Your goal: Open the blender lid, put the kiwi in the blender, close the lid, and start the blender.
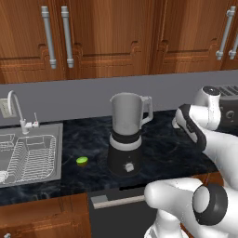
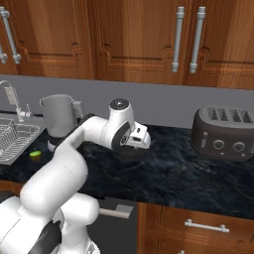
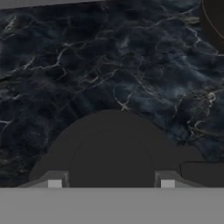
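- At the far left a steel sink (image 1: 58, 139) is set into the dark marbled counter (image 3: 87, 65); it plays no part in the job.
- The small lime-green kiwi (image 1: 82, 161) is seen lying on the counter between the sink and the blender, apart from both and untouched.
- The tall blender (image 1: 125, 139), with its black base, silver band, white knob and clear grey jar, is found upright just right of the kiwi, its mouth uncovered.
- Right of the blender, the round black blender lid (image 3: 111, 144) is seen low over the counter. Whether it rests there cannot be told.
- The two-finger gripper (image 3: 111, 183) is set partly open, its tips seemingly closed against both sides of the lid's raised centre knob.
- The step in hand is judged to be parking the lid. It should be laid flat, clear of the kiwi's path to the jar, and released only once it is resting.
- A squat dark toaster (image 2: 223, 134) stands far right and should be avoided.
- No brand, label or writing can be read anywhere.
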Robot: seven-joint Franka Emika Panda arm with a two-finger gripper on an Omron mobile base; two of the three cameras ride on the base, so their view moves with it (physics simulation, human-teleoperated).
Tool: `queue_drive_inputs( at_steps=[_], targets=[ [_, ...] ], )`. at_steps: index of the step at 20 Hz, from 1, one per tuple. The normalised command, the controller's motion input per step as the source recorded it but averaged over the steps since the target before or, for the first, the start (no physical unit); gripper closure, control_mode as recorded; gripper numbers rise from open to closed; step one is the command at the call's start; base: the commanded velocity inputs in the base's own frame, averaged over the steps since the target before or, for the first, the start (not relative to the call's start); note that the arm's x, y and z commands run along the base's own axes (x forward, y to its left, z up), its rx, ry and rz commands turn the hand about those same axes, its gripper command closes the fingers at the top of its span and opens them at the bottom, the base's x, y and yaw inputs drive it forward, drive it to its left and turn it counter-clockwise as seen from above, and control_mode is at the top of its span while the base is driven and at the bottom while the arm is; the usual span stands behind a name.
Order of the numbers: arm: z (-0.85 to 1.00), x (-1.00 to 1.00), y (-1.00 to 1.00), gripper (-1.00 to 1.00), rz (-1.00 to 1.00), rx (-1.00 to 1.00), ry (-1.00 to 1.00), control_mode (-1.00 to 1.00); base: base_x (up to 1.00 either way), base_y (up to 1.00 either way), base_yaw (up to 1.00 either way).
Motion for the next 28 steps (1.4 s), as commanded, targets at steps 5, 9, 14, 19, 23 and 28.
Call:
queue_drive_inputs(
  at_steps=[5,9,14,19,23,28],
  targets=[
    [-0.57,0.06,-0.14,1.0,0.0,0.0,0.01,-1.0,0.0,0.0,0.0],
    [-0.51,0.03,-0.08,1.0,0.0,0.01,0.0,-1.0,0.0,0.0,0.0],
    [-0.46,0.0,-0.05,1.0,0.0,0.0,0.0,-1.0,0.0,0.0,0.0],
    [-0.13,0.13,-0.12,1.0,0.0,0.04,-0.05,-1.0,0.0,0.0,0.0],
    [-0.28,0.18,-0.16,1.0,0.03,0.06,-0.03,-1.0,0.0,0.0,0.0],
    [-0.36,0.19,-0.05,1.0,0.02,0.03,0.0,-1.0,0.0,0.0,0.0]
  ],
)
